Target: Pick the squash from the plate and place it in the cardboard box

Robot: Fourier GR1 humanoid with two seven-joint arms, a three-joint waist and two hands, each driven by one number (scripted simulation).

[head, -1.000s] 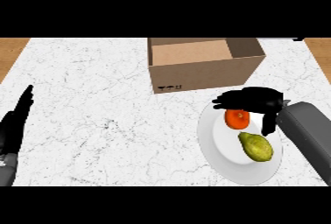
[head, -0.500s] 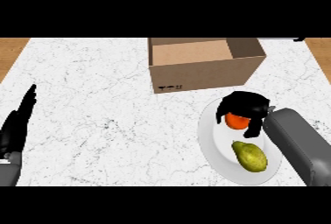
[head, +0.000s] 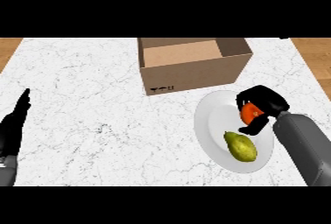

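Curling round an orange fruit [head: 248, 114], seemingly a squash, the right hand [head: 262, 105] held it over the plate [head: 210, 127]. Beside it lay the pear [head: 241, 146], the cardboard box [head: 192, 63] nearby. Left hand [head: 13, 129] rested open.

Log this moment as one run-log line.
right hand: curled round orange squash on plate | left hand: resting open | pear: on plate | box: open

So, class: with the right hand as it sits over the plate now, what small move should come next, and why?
Probably a short lift straight up. The right hand is curled round the orange squash, which still sits low over the white plate beside the yellow-green fruit. The open cardboard box stands just behind the plate, so raising the squash first would likely help it clear the box wall.
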